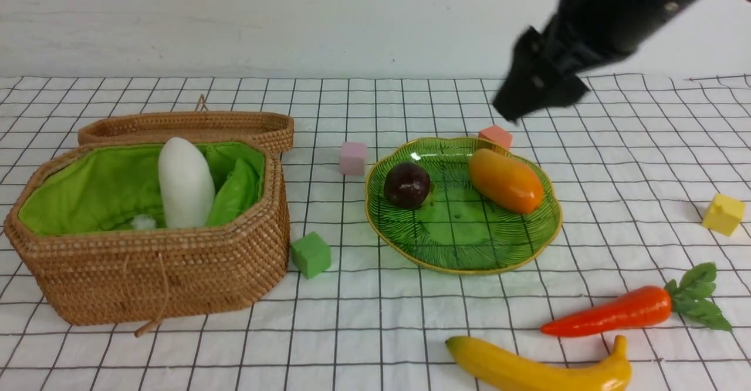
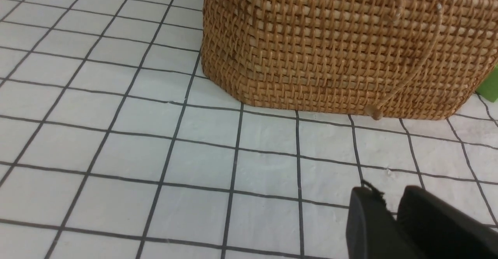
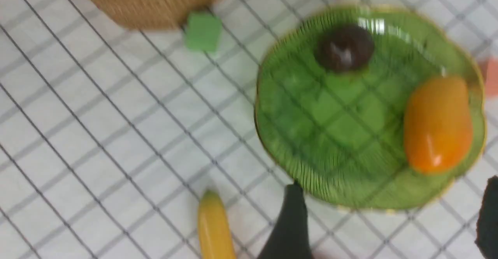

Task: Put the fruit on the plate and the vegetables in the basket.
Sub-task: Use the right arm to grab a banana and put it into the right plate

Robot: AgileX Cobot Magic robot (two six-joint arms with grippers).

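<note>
We judge the step in hand to be a reach for the banana [image 1: 528, 370], the one fruit not yet on the plate [image 1: 463, 269]. It lies on the bench [image 1: 364, 326] at the near right, with the carrot [image 1: 610, 312] just beside it on the far side. The right gripper [image 3: 392, 185] hangs high over the plate's far right edge, its jaws spread wide and empty.

To do this well, we would bring the jaws down across the banana's thick middle, square to its length. We would keep clear of the carrot so it is not nudged. The banana should then go into the bare near part of the plate, lowered flat so it does not roll the fruit already there.

The plate holds the purple ball [image 1: 407, 184] at its far left and the mango [image 1: 506, 181] at its far right, apart from each other. The basket [image 1: 146, 273] stands at the left with its lid [image 1: 188, 125] thrown back. The radish [image 1: 185, 182] leans inside on the green lining, and the carrot belongs there next. The left gripper [image 2: 389, 196] hovers low in front of the basket, its jaws pressed close together with nothing between them.
</note>
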